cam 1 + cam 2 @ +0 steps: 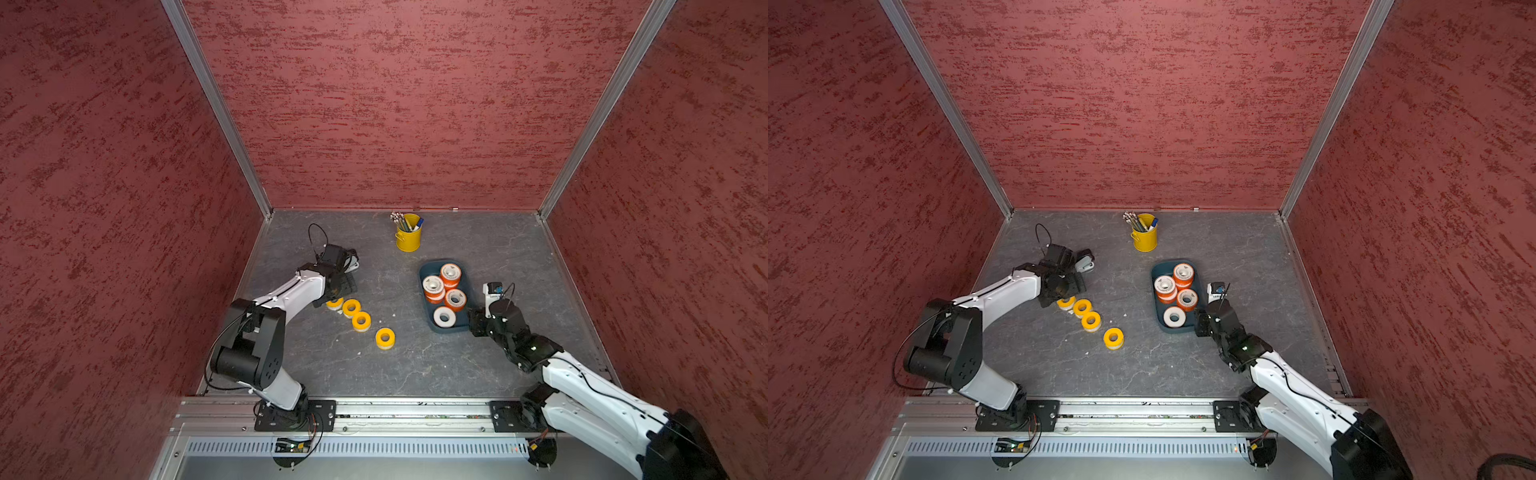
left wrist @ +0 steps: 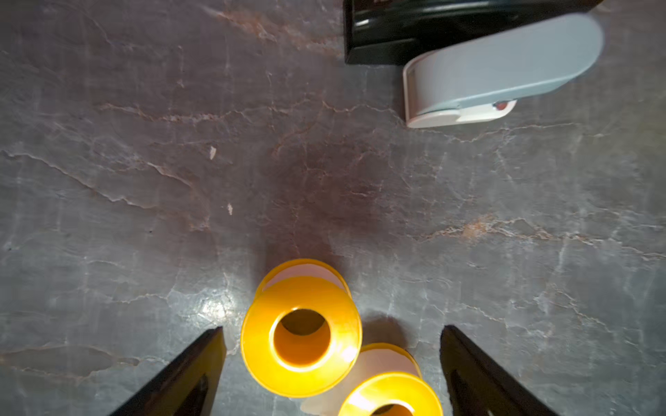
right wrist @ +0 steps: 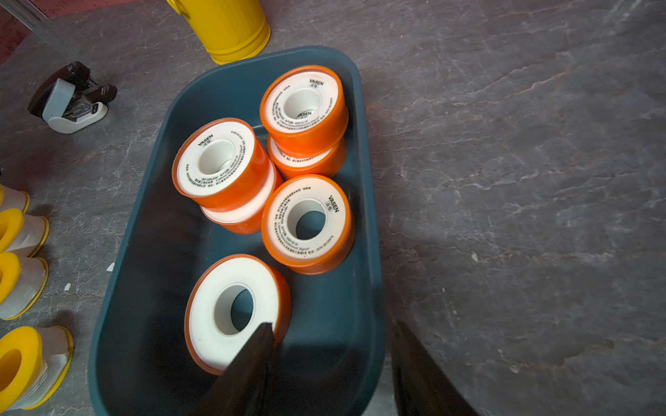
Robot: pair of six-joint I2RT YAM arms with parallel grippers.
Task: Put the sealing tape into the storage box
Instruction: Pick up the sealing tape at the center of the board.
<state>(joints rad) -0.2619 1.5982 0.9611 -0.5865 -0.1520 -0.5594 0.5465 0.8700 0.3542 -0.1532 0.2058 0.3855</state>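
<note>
Left arm (image 1: 291, 297), elbow raised, forearm reaching forward; left gripper (image 2: 332, 328) points down, jaws spread wide and empty. Right arm (image 1: 582, 382) stretches forward and inward; right gripper (image 3: 332, 324) is lowered, jaws parted midway, gripping nothing.

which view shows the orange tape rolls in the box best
The right wrist view: the orange rolls fill it close up inside the storage box, labels readable, two stacks visible. In both top views they look small, from above. The left wrist view misses them.
</note>
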